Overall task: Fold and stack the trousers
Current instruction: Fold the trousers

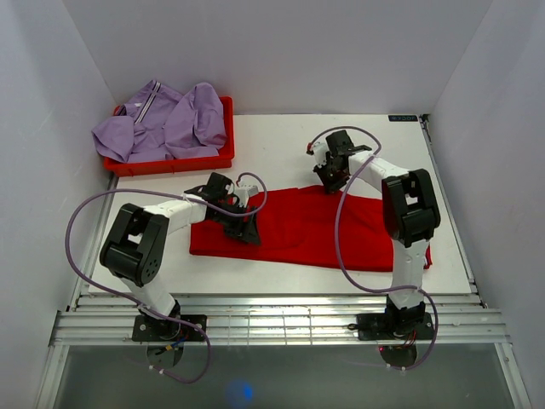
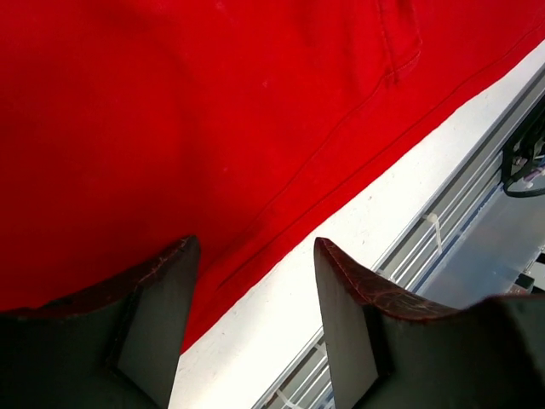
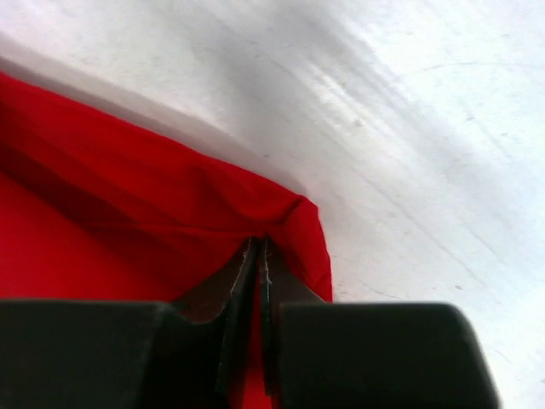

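Red trousers (image 1: 306, 230) lie spread flat across the middle of the white table (image 1: 281, 145). My left gripper (image 1: 247, 228) is low over their near-left part. In the left wrist view the left gripper (image 2: 255, 247) is open, with one finger over the red cloth (image 2: 213, 111), the other over bare table, and the hem running between them. My right gripper (image 1: 328, 181) is at the far edge of the trousers. In the right wrist view the right gripper (image 3: 261, 243) is shut on a pinched fold of the red cloth (image 3: 128, 213) at its corner.
A red bin (image 1: 170, 164) at the back left holds a crumpled purple garment (image 1: 162, 123). White walls enclose the table on three sides. Metal rails (image 1: 281, 319) run along the near edge, seen also in the left wrist view as rails (image 2: 477, 196).
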